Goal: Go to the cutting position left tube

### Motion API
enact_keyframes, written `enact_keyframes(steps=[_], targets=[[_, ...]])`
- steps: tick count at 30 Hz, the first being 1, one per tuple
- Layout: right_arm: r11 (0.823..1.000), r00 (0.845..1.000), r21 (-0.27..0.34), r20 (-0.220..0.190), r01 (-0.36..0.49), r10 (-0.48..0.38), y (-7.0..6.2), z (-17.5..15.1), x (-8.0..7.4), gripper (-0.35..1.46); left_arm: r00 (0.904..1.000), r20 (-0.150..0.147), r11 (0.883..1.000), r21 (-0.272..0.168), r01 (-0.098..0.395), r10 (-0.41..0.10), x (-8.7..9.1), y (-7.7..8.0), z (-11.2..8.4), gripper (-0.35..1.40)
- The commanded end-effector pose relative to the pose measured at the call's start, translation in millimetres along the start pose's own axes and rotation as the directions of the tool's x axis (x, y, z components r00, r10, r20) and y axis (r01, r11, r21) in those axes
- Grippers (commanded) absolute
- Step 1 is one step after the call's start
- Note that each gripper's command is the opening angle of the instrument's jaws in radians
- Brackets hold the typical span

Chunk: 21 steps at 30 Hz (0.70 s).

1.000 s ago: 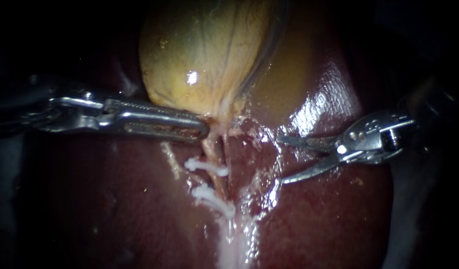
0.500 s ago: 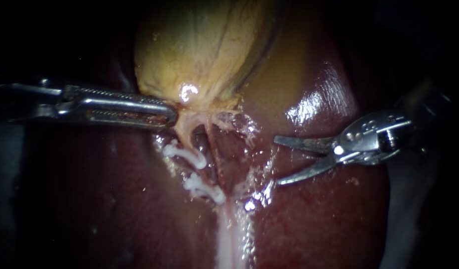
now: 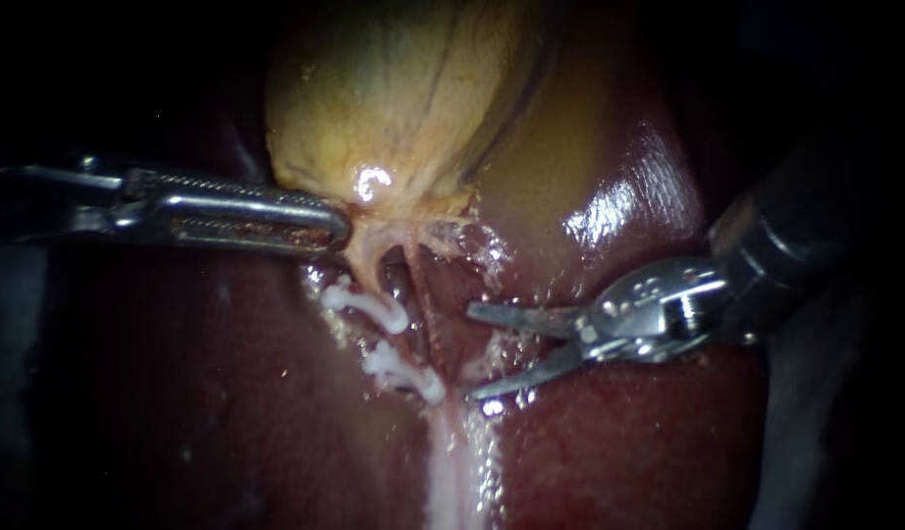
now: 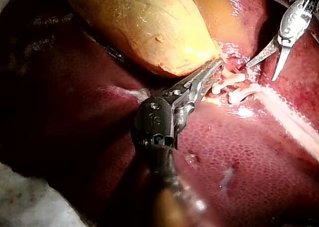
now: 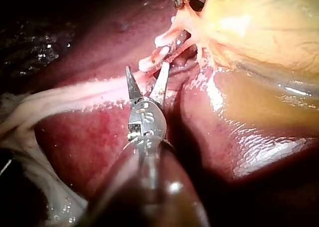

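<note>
Jaws of the right instrument gape apart just beside two white clips; the left instrument clenches the gallbladder neck. Wet, glossy liver lies bare beneath both.

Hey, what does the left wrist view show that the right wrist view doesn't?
Only the left wrist view: the left instrument along its whole length, gripping the gallbladder at its narrow end; the right wrist view catches just its tip. Only the right wrist view: the right instrument with its dark shaft close up. Both: the gallbladder, the liver, the white clips and the right instrument's open tip.
</note>
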Motion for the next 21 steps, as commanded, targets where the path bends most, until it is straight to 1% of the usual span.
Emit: enact_keyframes(steps=[1,10,12,17,21], targets=[[1.000,1.000,0.005,0.001,0.001,-0.001,0.0,0.4,-0.1,1.43,1.0000,0.000,1.000,0.002,0.000,0.000,0.0,0.0,0.0,-0.35],[1.000,1.000,0.013,0.002,-0.018,0.018,0.3,2.5,-0.2,1.43,1.0000,-0.001,1.000,0.004,0.000,0.000,-0.1,0.3,0.2,-0.35],[1.000,1.000,0.018,0.007,-0.024,0.024,0.4,2.9,-0.3,1.43,1.0000,-0.001,1.000,0.004,0.000,0.000,0.0,0.3,0.2,-0.35],[0.997,0.998,0.035,0.012,-0.066,0.066,0.6,4.0,-0.6,1.43,1.0000,-0.001,1.000,0.005,0.000,0.000,0.0,0.4,0.2,-0.35],[0.991,0.994,0.070,0.013,-0.112,0.111,0.8,4.4,-0.7,1.43,1.0000,-0.002,1.000,0.006,0.000,0.000,-0.1,0.4,0.3,-0.35]])
